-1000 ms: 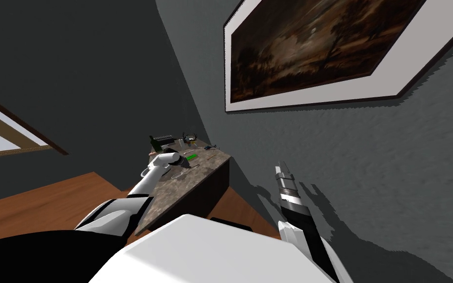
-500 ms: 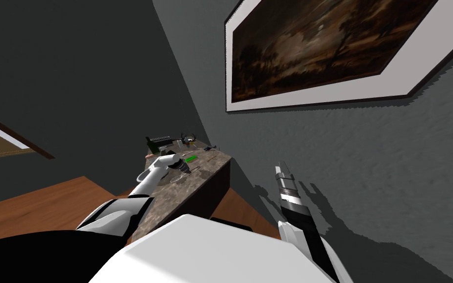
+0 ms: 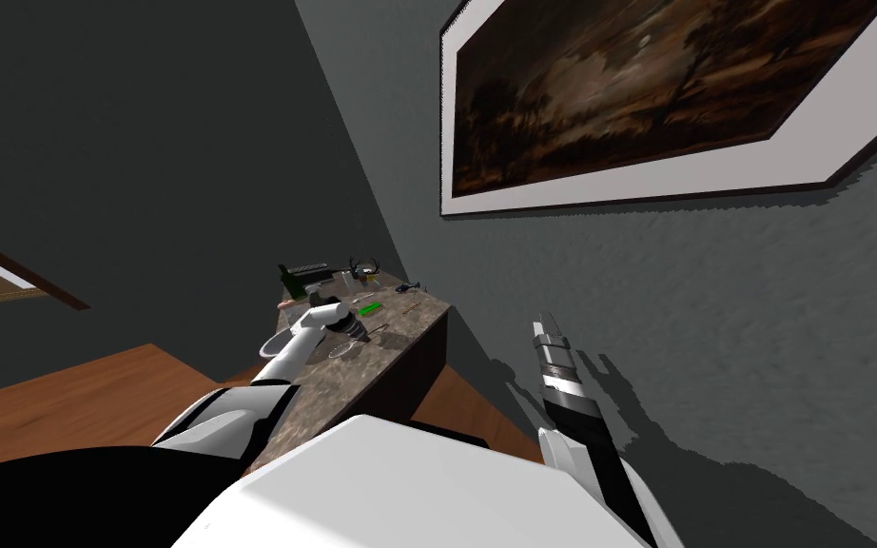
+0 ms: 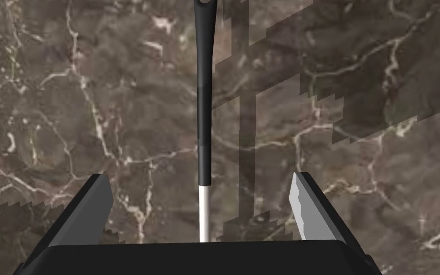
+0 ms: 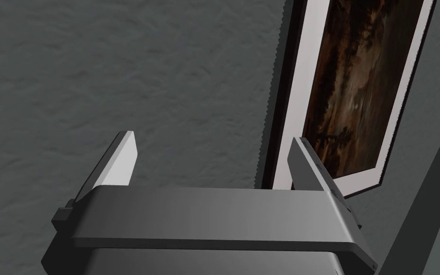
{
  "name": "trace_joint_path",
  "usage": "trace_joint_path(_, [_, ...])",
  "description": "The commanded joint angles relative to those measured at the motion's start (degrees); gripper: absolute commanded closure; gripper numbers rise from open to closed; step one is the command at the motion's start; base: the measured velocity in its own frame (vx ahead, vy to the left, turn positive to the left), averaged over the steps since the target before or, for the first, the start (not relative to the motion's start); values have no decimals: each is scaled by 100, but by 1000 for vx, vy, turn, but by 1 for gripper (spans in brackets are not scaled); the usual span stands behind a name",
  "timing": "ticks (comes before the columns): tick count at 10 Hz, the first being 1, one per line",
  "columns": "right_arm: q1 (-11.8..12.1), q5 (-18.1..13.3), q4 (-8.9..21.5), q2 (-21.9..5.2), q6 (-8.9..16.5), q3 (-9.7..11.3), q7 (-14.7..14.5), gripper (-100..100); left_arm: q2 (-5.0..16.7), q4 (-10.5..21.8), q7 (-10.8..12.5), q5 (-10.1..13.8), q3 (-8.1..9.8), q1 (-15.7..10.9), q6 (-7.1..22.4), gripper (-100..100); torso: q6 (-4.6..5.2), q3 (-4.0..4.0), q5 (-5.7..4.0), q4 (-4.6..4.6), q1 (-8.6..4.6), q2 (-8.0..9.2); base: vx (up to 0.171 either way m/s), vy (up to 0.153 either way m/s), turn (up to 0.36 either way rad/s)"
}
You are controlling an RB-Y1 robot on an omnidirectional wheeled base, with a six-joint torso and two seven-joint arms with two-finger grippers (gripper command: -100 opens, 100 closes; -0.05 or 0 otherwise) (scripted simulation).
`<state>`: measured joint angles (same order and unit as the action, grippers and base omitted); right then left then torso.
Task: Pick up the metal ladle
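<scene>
Ladle (image 4: 204, 119) was seen lying on the brown marbled table (image 4: 367, 143), its dark handle centred between the left gripper (image 4: 201, 181) fingers and run out at 12 o'clock from it. Table was set against a grey wall (image 3: 712, 314). Left gripper was spread wide, with neither finger pressed on the handle. Right gripper (image 5: 209, 150) was held open and empty at 4 o'clock of the table.

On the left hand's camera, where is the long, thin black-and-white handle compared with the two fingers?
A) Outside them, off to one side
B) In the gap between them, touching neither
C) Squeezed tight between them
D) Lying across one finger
B: the slim black handle with a white shaft runs down the middle of the open left gripper, with brown marbled countertop showing between it and each finger.
</scene>
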<state>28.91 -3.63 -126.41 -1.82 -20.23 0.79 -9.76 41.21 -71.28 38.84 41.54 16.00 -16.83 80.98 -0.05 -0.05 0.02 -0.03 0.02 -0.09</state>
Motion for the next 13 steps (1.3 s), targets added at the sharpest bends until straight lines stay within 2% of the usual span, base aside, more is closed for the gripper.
trace_joint_path(1, [0,0,0,0,0,0,0,0,-76,144,-73,-55,-23,-7,-169,-100,0,0,0,0,0,0,29,7,-11])
trace_joint_path(2, [0,0,0,0,0,0,0,0,-130,218,-113,-91,-34,2,-267,-100,0,-2,0,-1,-1,-3,27,5,-8])
trace_joint_path(3, [0,0,0,0,0,0,0,0,-102,179,-94,-67,-25,10,-211,-100,0,-2,-1,-1,-1,-4,11,2,-2])
trace_joint_path(4, [0,0,0,0,0,0,0,0,-107,188,-105,-71,-26,11,-234,100,0,0,-2,0,-3,1,0,0,0])
trace_joint_path(8, [0,0,0,0,0,0,0,0,-97,187,-105,-77,-29,12,-221,100,1,4,13,2,10,7,0,0,0])
trace_joint_path(9, [0,0,0,0,0,0,0,0,-96,187,-105,-78,-28,11,-221,0,1,3,15,1,12,6,0,0,0])
trace_joint_path(10, [0,0,0,0,0,0,0,0,-3,45,-21,-6,-8,-20,-37,100,1,2,16,0,13,4,-24,-7,11])
trace_joint_path(11, [0,0,0,0,0,0,0,0,33,-5,5,18,0,-26,28,100,-1,7,13,2,10,12,-39,-8,14])
trace_joint_path(12, [-1,0,0,0,0,0,0,0,4,24,-30,2,1,1,-44,100,0,11,13,4,8,19,-16,-2,2])
trace_joint_path(13, [-1,0,0,0,0,0,0,0,10,15,-18,5,2,-3,-21,0,1,7,15,2,10,14,0,0,0])
